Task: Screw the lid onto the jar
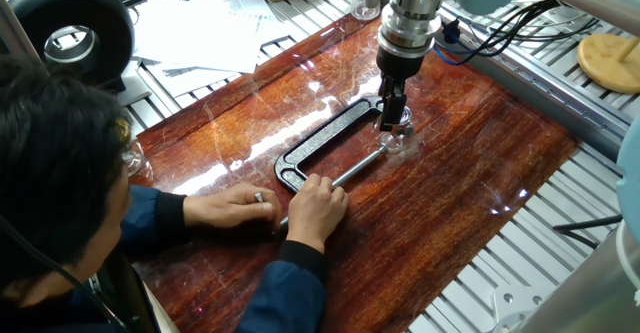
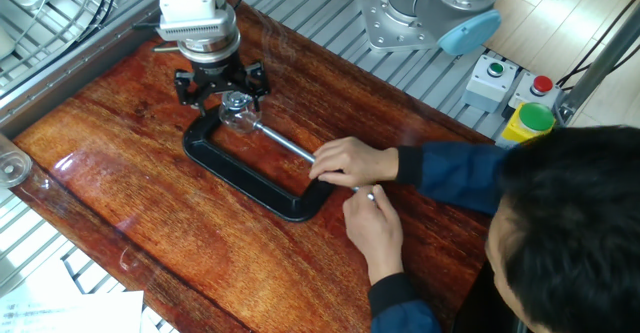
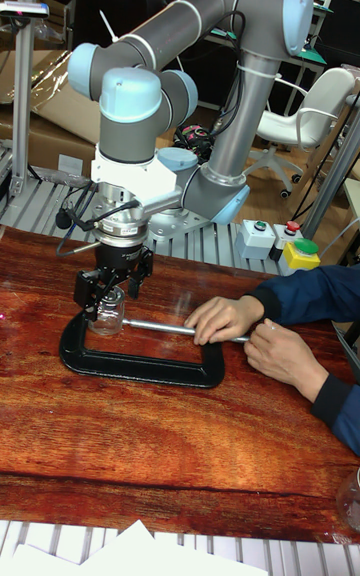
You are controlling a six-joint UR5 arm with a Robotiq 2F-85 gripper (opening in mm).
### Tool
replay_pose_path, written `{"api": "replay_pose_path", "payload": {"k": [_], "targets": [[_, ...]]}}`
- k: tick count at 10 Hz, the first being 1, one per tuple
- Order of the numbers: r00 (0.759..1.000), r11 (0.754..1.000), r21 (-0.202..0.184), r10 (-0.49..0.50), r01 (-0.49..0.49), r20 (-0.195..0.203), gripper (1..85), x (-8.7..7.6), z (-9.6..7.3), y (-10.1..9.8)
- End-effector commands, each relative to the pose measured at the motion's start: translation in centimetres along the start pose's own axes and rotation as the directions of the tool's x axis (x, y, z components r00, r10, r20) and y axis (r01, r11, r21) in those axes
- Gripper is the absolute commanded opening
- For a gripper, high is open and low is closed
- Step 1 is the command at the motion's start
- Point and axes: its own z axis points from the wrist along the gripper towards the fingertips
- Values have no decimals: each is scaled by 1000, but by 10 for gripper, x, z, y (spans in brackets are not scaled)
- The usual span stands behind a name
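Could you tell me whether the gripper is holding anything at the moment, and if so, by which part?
The gripper sits directly over the jar clamped in the black C-clamp, its fingers down around the lid. They are open and do not clamp the lid's rim.

Arm (image 3: 215,11): silver-grey tubular links, light-blue joint caps, white wrist flange, ribbed metal collar beneath. Black cable looped at the wrist.
Gripper (image 3: 108,293): black, two-finger, small frame.
Person: dark hair, navy long sleeves (image 3: 305,296).
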Motion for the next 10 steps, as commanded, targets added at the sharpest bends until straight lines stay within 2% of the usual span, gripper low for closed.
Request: {"api": "replay_pose_path", "payload": {"k": [1, 3, 10], "targets": [[1000, 1000, -16, -21, 21, 0, 850, 0, -3, 8], [999, 999, -23, -31, 30, -10, 850, 4, -7, 14], [1000, 999, -35, -20, 20, 5, 850, 5, -4, 23]]}}
